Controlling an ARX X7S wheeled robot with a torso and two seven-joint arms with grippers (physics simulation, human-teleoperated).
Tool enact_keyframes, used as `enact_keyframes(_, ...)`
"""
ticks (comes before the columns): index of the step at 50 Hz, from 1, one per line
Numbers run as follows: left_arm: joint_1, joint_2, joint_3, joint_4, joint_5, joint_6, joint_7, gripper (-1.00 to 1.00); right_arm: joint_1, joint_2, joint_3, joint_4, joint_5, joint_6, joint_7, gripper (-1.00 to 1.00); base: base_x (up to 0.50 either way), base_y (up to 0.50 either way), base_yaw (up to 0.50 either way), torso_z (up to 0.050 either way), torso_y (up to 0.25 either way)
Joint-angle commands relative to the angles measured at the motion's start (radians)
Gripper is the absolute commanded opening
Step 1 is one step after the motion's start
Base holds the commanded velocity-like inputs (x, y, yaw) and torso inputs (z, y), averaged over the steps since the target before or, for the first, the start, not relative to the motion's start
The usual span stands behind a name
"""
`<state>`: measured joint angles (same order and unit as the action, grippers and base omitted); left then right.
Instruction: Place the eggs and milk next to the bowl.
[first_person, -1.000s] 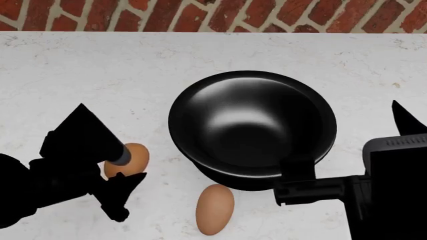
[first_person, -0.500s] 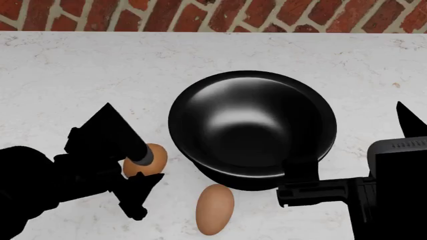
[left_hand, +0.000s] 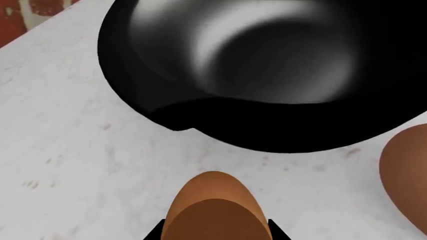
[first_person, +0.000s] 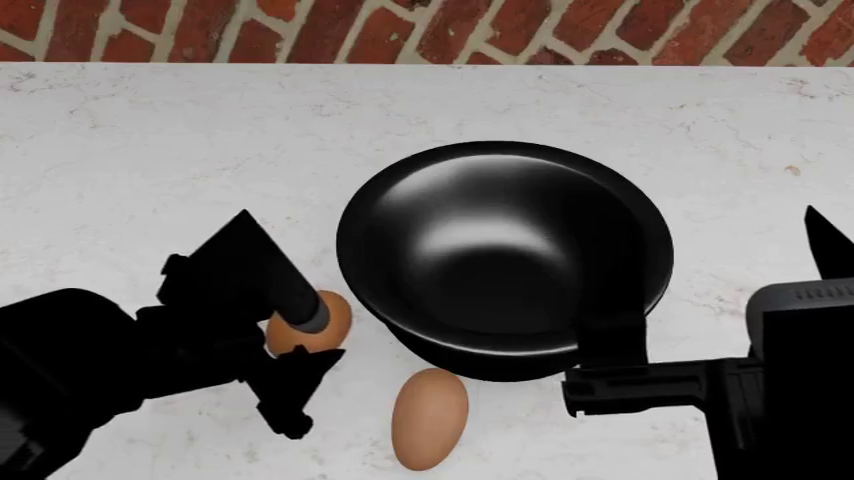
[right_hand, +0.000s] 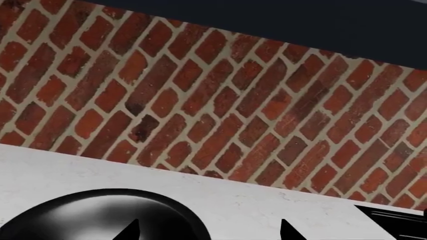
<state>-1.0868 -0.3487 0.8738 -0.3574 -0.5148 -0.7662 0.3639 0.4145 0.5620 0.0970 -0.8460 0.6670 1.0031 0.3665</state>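
The left gripper (first_person: 304, 345), at the lower left of the head view, is clenched on one egg (first_person: 310, 322), its dark fingers above and below the brown shell; in the left wrist view that held egg (left_hand: 215, 210) fills the bottom centre of the frame, pinched at both sides. Just beside it, toward the frame's centre, sits the black bowl (first_person: 505, 250), and the egg appears close to the bowl's lower left wall without clearly touching it. The second egg (first_person: 430, 418) lies on the white marble counter (first_person: 160, 150) at bottom centre, just below the bowl's base. To set the held egg down well, I judge it should be lowered until it rests on the counter, then freed slowly so it does not roll into the bowl or its neighbour. The right gripper (right_hand: 208, 229) points at the brick wall (right_hand: 220, 100) with its two tips apart and nothing between them. The milk carton appears in no view, so it has yet to be found.
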Motion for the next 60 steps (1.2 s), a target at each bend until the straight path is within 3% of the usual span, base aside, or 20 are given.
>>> enact_keyframes(1, -0.004, 0.018, 0.013, -0.031, -0.004, 0.013, -0.005, -1.0, -0.01, 0.006, 0.012, -0.006, 0.008, -0.002, 0.004, 1.0, 0.0, 0.0, 0.0, 0.0, 0.0)
enact_keyframes(37, -0.003, 0.06, 0.056, -0.121, 0.03, 0.068, 0.019, -1.0, -0.024, 0.011, -0.006, 0.021, -0.005, -0.038, 0.007, 1.0, 0.0, 0.0, 0.0, 0.0, 0.0)
enact_keyframes(38, -0.003, 0.061, 0.058, -0.127, 0.031, 0.07, 0.021, 1.0, -0.024, 0.011, -0.007, 0.021, -0.005, -0.038, 0.007, 1.0, 0.0, 0.0, 0.0, 0.0, 0.0)
enact_keyframes(60, 0.003, 0.012, 0.039, -0.034, 0.004, 0.037, 0.007, 1.0, -0.032, 0.013, -0.008, 0.015, 0.001, -0.046, 0.015, 1.0, 0.0, 0.0, 0.0, 0.0, 0.0)
